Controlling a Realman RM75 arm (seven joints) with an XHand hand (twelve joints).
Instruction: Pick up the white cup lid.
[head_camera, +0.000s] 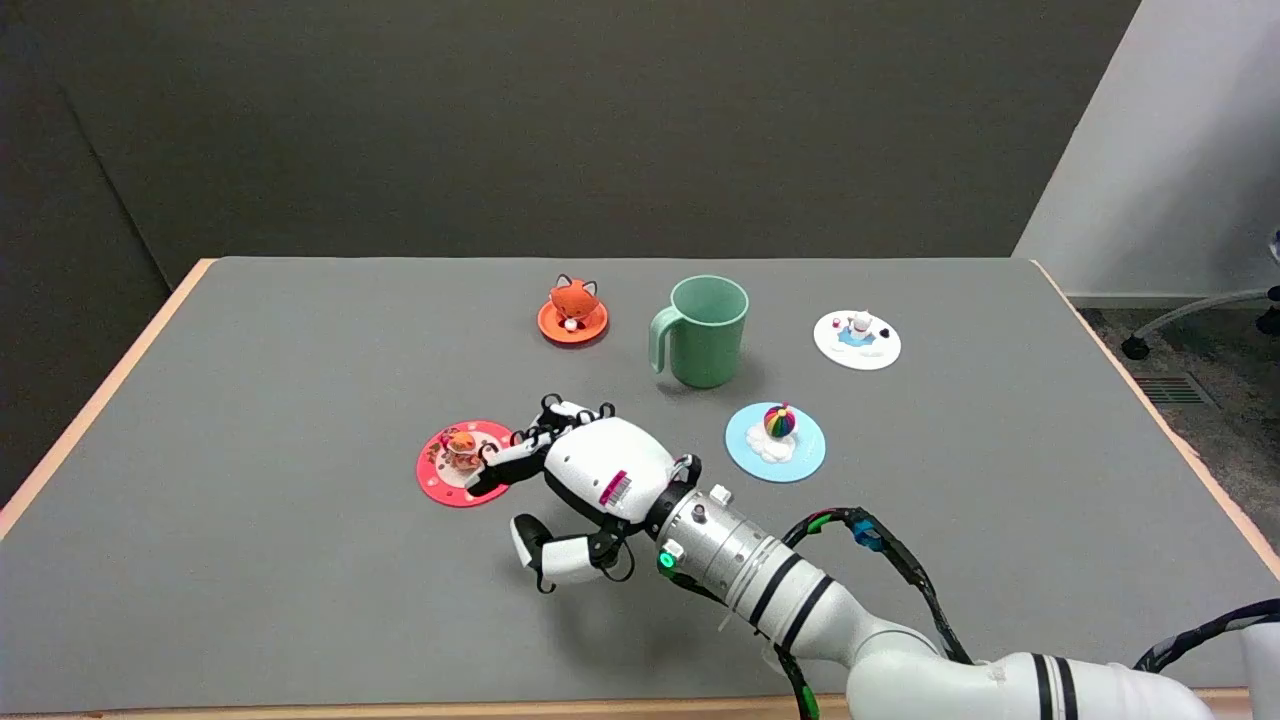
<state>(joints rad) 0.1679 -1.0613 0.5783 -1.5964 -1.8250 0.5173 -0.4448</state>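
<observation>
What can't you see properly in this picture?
- Head view: the right hand covers the right edge of the red lid, so whether its fingers touch it is unclear.
- Head view: the tiny figure on the white cup lid is too small to identify.
- Head view: the inside bottom of the green mug is hidden by its own wall.

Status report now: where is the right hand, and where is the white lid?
Right hand over red lid, fingers touching it; grip unclear. White cup lid untouched, far right. Green mug and blue lid lie between.
</observation>
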